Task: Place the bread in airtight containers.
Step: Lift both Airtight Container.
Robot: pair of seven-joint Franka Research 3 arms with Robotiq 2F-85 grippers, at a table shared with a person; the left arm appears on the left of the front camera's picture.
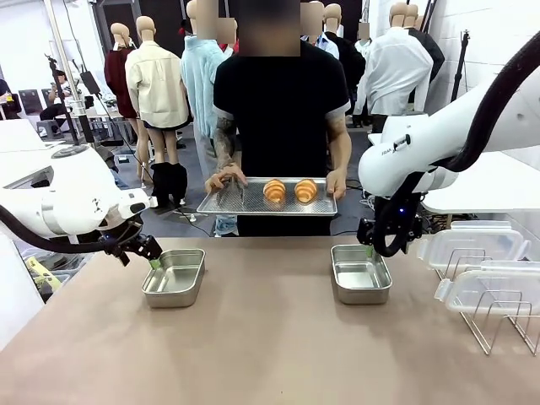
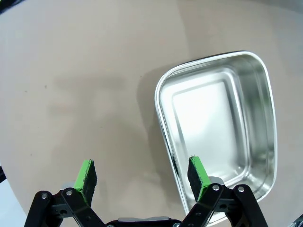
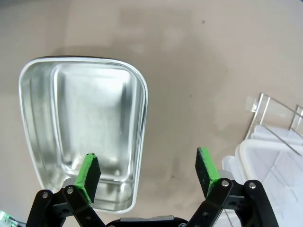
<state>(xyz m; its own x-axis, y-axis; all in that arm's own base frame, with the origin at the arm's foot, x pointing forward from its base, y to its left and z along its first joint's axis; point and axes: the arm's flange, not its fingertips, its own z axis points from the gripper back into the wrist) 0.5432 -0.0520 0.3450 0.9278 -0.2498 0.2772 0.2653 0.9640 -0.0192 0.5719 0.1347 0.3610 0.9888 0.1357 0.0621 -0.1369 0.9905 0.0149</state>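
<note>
Two golden croissants, the bread (image 1: 289, 191), lie on a perforated steel tray (image 1: 232, 202) that a person holds at the far side of the table. Two empty steel tins, the airtight containers, sit on the table: one on the left (image 1: 174, 277) (image 2: 218, 127) and one on the right (image 1: 360, 273) (image 3: 80, 137). My left gripper (image 1: 142, 251) (image 2: 142, 177) hovers open at the left tin's far left corner. Open as well, my right gripper (image 1: 371, 246) (image 3: 147, 171) hangs above the right tin's far edge. Neither holds anything.
A wire rack (image 1: 494, 316) stands at the right edge with clear plastic lids (image 1: 472, 245) (image 3: 274, 170) leaning on it. The brown tabletop (image 1: 270, 354) is bare in the middle and front.
</note>
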